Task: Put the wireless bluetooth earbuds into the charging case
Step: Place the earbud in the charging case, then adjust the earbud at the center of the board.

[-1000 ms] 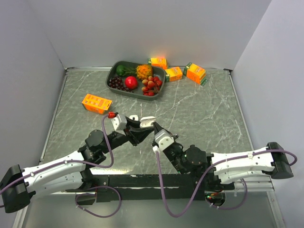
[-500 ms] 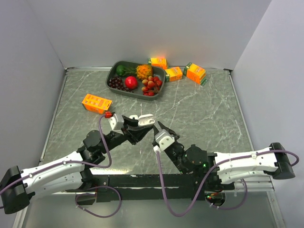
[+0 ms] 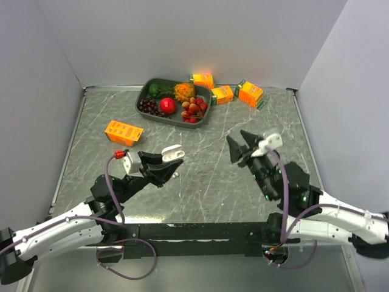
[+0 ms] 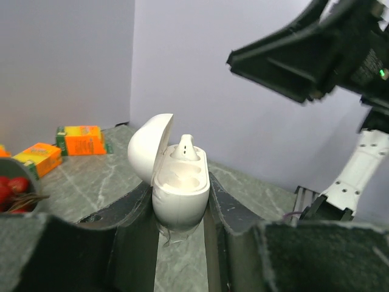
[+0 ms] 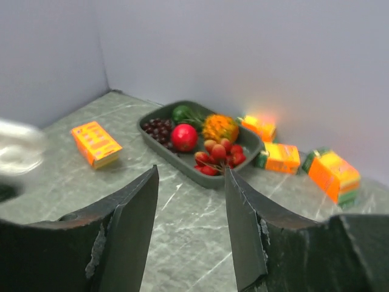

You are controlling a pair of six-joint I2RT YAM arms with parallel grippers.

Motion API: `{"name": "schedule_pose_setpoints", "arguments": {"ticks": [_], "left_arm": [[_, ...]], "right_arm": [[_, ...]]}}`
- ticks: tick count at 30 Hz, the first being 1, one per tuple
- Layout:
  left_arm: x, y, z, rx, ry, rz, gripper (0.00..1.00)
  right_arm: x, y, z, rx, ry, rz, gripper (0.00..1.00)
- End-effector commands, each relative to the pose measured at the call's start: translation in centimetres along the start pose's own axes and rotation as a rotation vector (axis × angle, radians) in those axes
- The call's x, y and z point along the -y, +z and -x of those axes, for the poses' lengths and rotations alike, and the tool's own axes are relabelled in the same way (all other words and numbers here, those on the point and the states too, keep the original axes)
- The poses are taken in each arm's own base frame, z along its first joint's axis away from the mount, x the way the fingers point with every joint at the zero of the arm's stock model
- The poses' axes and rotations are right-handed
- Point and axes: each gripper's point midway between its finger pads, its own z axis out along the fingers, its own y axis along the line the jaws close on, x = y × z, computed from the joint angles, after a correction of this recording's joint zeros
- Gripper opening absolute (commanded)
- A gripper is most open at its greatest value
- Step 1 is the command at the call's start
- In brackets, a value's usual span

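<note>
My left gripper (image 3: 165,165) is shut on a white charging case (image 3: 172,153) and holds it upright above the table, left of centre, with the lid open. In the left wrist view the case (image 4: 180,194) sits between my fingers (image 4: 137,213). One white earbud (image 4: 185,147) sits in its far slot and the near slot is empty. My right gripper (image 3: 241,145) is open and empty, raised over the table right of centre, well apart from the case. In the right wrist view (image 5: 191,201) nothing lies between its fingers. The case is a white blur (image 5: 18,152) at the left edge. Another earbud is in view near my left gripper.
A dark tray of fruit (image 3: 204,109) stands at the back centre. Orange cartons lie at the left (image 3: 124,132) and behind and right of the tray (image 3: 203,79) (image 3: 222,93) (image 3: 250,93). Grey walls close in the table on three sides.
My right gripper has pulled away from the case, swinging from the centre to the right and rising. My left gripper has shifted a little left with the case still held.
</note>
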Motion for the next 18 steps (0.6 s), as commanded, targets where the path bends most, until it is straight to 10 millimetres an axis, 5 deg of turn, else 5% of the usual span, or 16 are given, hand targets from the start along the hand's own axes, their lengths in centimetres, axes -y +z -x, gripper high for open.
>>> {"name": "schedule_pose_setpoints", "arguments": {"ticks": [1,3,11,18], "left_arm": [[-1.2,-1.3,0.2,-0.023,0.035,0.068,0.01],[-1.5,-2.1,0.1,-0.042,0.033,0.090,0.01],[-2.4,-4.6,0.2,-0.067,0.022,0.150,0.01],[-2.3,-5.5,1.0,-0.058,0.019,0.156,0.01]], "right_arm": [[-2.3,0.5,-6.8,-0.313,0.191,0.114,0.56],[-2.9,1.5,-9.8,-0.440,0.181,0.120,0.56],[-10.3,2.7,-19.4,-0.779,0.319,0.363,0.59],[-13.5,4.6,-24.0,-0.916,0.405,0.402,0.55]]}}
